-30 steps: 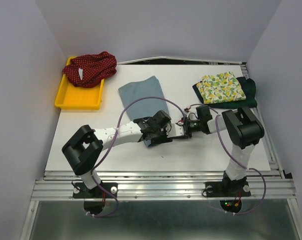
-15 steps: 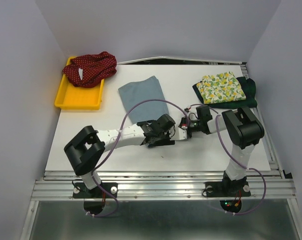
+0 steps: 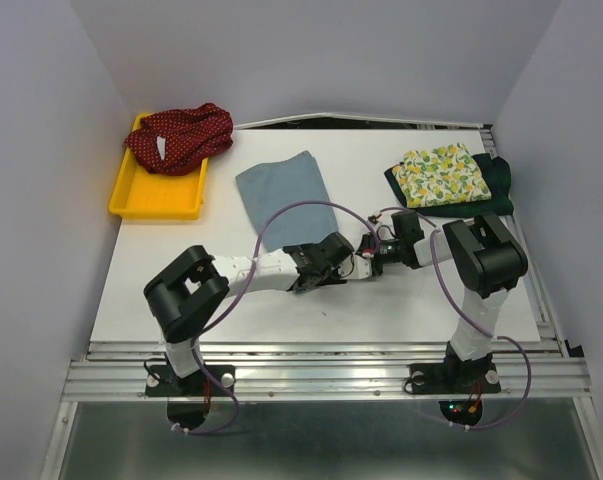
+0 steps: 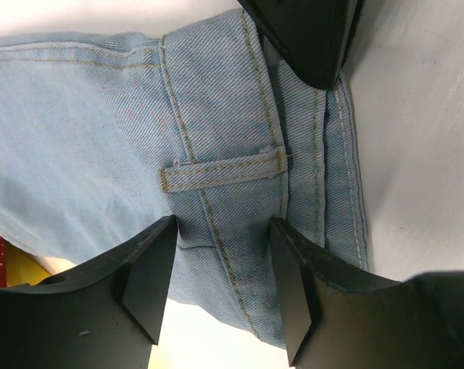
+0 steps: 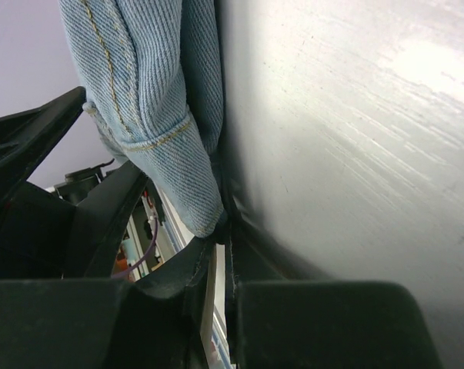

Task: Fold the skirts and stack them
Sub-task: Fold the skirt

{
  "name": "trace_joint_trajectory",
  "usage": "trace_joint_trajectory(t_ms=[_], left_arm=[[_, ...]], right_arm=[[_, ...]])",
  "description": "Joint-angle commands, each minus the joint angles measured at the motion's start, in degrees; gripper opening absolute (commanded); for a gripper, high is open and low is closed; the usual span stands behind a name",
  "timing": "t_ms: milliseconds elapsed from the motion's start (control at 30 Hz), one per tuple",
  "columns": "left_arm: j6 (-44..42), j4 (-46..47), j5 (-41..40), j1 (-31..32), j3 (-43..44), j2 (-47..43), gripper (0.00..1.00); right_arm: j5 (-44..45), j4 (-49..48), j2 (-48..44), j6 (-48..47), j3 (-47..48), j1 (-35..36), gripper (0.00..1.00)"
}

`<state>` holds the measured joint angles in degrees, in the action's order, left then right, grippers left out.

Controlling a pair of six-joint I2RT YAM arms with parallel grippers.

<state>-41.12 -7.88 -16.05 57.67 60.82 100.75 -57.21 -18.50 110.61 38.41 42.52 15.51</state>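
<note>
The light-blue denim skirt [image 3: 281, 192] lies on the table's middle, its near edge hidden under both grippers. My left gripper [image 3: 329, 262] is open over that edge; in the left wrist view its fingertips [image 4: 164, 231] straddle the waistband beside a belt loop [image 4: 220, 169]. My right gripper [image 3: 365, 260] is shut on the denim skirt's folded edge [image 5: 166, 146], pinching it low at the table. The red white-dotted skirt [image 3: 179, 135] is bunched in the yellow tray [image 3: 141, 200]. At the back right the lemon-print skirt [image 3: 441, 175] lies folded on the dark green one [image 3: 499, 180].
The white table [image 3: 161, 262] ends at metal rails [image 3: 321, 372] near the arm bases. Grey walls close in on the left, back and right. A purple cable [image 3: 291, 205] loops over the denim from the left arm.
The left arm has stretched to the right, its elbow swinging toward the middle, and its gripper has settled over the denim's near edge. The right gripper has barely moved.
</note>
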Motion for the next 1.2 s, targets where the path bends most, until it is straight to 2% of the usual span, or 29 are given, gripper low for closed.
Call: trace_joint_trajectory(t_ms=[0, 33, 67, 133, 200, 267, 300, 733, 933, 1067, 1133, 1167], left_arm=[[0.3, -0.9, 1.3, -0.1, 0.9, -1.3, 0.59], [0.3, -1.4, 1.5, -0.3, 1.0, -0.6, 0.54], [0.3, -1.6, 2.2, -0.5, 0.8, 0.0, 0.42], [0.3, -2.2, 2.9, -1.2, 0.7, 0.2, 0.33], [0.3, -3.5, 4.5, -1.9, 0.8, -0.1, 0.15], [0.3, -4.4, 5.5, -2.5, 0.6, -1.0, 0.02], [-0.2, -5.5, 6.6, -2.8, 0.3, -2.2, 0.0], [-4.4, -11.4, 13.5, -4.7, -2.0, -11.1, 0.0], [-5.7, -14.2, 15.8, -4.7, -1.2, -10.3, 0.0], [-7.5, -15.7, 21.1, -4.7, -1.3, -9.3, 0.0], [-7.4, -15.7, 21.9, -4.6, -1.3, -8.4, 0.06], [-6.9, -15.6, 22.0, -4.6, -1.0, -8.0, 0.25]], right_arm=[[1.2, -2.0, -0.3, -1.1, -0.4, 0.5, 0.01], [1.2, -2.0, -0.3, -1.1, -0.4, 0.5, 0.01], [1.2, -1.9, -0.4, -1.2, -0.5, 0.5, 0.01], [1.4, -2.0, -0.5, -1.2, -0.6, 0.5, 0.01], [1.6, -1.9, -0.7, -1.4, -0.8, 0.5, 0.01], [1.6, -1.9, -0.7, -1.4, -0.7, 0.5, 0.01], [1.6, -1.9, -0.6, -1.3, -0.6, 0.5, 0.01], [1.8, -1.7, -0.3, -1.6, -0.5, 0.5, 0.01], [1.7, -1.7, -0.1, -1.5, -0.4, 0.5, 0.01], [1.8, -1.6, -0.7, -1.8, -0.5, 0.5, 0.01], [1.7, -1.5, -0.7, -1.9, -0.5, 0.5, 0.01], [1.4, -1.4, -0.9, -1.9, -0.5, 0.5, 0.01]])
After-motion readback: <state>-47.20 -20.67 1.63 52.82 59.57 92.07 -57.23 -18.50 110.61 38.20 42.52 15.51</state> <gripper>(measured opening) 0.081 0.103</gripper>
